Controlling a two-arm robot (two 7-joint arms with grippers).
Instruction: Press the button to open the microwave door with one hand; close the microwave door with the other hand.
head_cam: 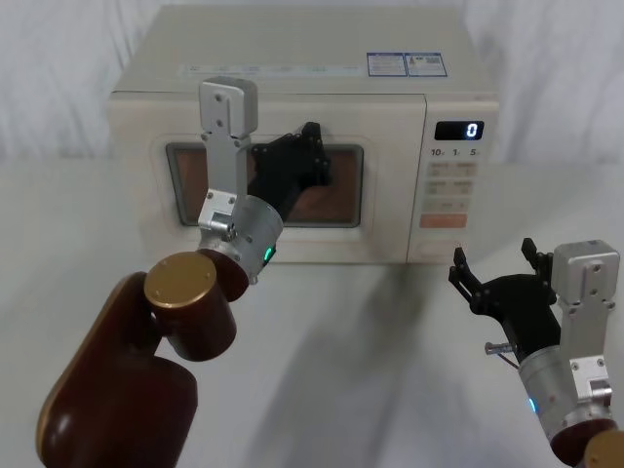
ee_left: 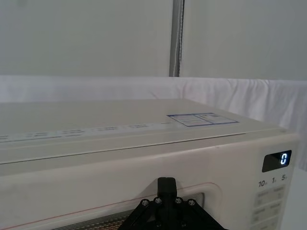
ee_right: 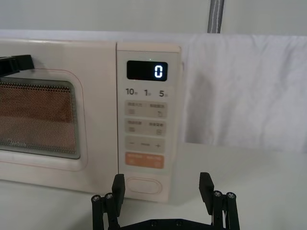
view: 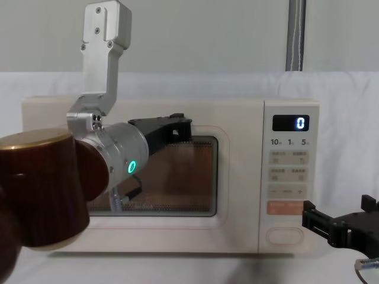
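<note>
Your wide cream microwave door with the dark glass window (head_cam: 268,190) looks shut. The left gripper (head_cam: 310,156) sits against its upper glass; I can't tell how its jaws stand. The right gripper (ee_right: 163,189) hovers near the table's front right, jaws wide, facing the big cream pill-shaped button (ee_right: 144,185). Press now and you could swing the door into that left gripper. The latch seam is hard to make out.

Microwave (head_cam: 292,97) sits at the back of the worktop (head_cam: 370,331). Door (view: 195,219) on the left, button (ee_right: 144,185) low on its right. Left gripper (head_cam: 310,156) right against the door, right gripper (head_cam: 495,265) in front of the button.
</note>
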